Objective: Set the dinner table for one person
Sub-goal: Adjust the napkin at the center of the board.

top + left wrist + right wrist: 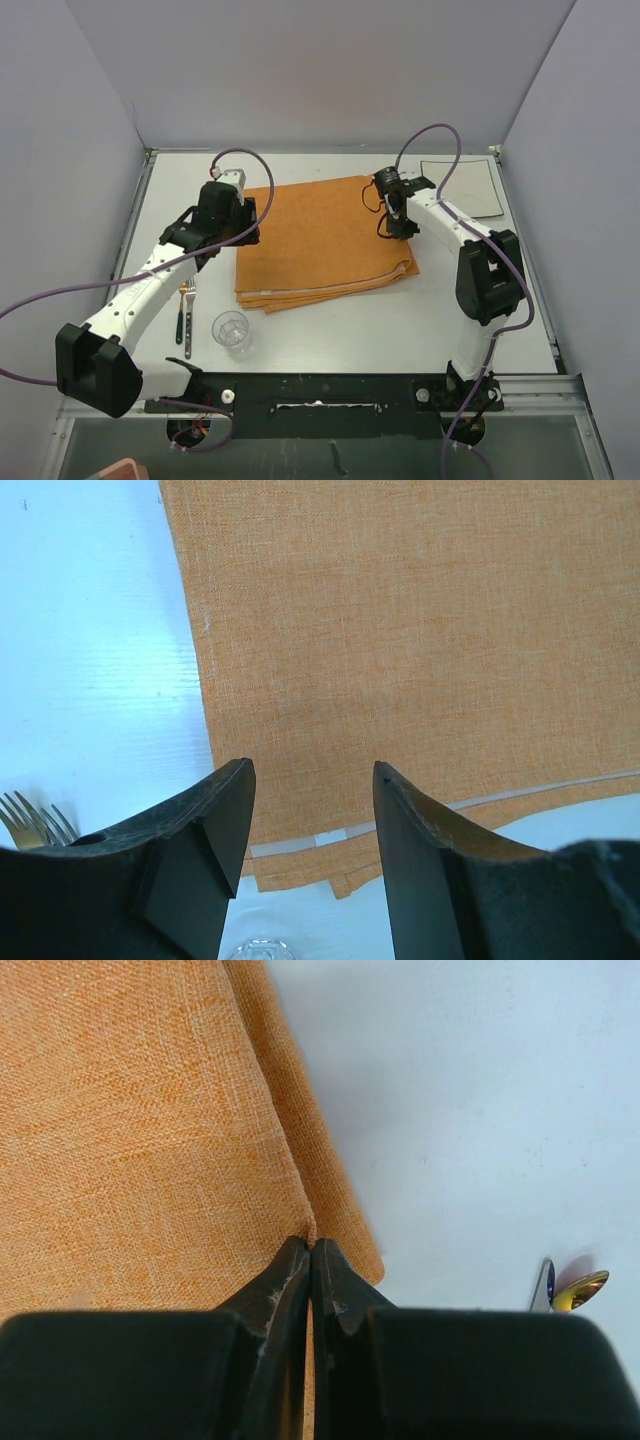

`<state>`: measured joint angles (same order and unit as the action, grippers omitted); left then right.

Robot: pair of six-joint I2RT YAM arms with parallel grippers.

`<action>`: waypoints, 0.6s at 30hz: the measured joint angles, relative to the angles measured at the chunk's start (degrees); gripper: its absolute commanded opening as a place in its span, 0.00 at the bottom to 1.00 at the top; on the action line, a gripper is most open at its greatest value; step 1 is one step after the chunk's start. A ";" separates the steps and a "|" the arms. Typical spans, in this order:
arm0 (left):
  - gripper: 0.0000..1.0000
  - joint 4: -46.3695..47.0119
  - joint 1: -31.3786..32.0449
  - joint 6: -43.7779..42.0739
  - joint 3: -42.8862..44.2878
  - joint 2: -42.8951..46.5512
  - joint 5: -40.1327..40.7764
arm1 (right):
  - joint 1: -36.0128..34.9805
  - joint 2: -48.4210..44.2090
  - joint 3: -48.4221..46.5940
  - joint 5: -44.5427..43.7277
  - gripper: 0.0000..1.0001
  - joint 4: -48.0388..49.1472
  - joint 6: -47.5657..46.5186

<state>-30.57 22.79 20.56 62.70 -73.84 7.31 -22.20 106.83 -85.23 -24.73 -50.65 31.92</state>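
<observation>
Right gripper (312,1245) pinched shut on the right edge of the mat (320,240), probably to square it mid-way on the table (380,330) spanning the cell; left gripper (312,770) hovers half-open, empty, over its left edge.

Orange woven mat (325,240), off-white dinner table (400,320), possibly gold-tinted fork (184,296).
</observation>
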 measured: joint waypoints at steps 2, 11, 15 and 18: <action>0.49 0.17 -0.02 0.00 -0.31 -0.11 -0.02 | 0.04 0.11 -0.42 -0.07 0.00 -0.02 -0.04; 0.36 3.76 -0.31 2.69 -4.46 -7.23 -2.54 | 0.04 1.86 -1.18 -0.15 0.00 -0.24 0.24; 0.33 4.02 -0.39 6.38 -4.87 -13.22 -6.38 | 0.04 2.38 -1.18 -0.24 0.00 -0.24 0.46; 0.32 4.50 -0.17 8.31 -4.87 -15.15 -8.31 | 0.09 3.85 -1.25 -0.42 0.00 -0.39 0.66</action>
<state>-26.06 22.61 28.86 57.82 -88.99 -0.99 -22.11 110.67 -86.48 -25.15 -51.05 32.58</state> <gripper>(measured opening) 0.328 0.028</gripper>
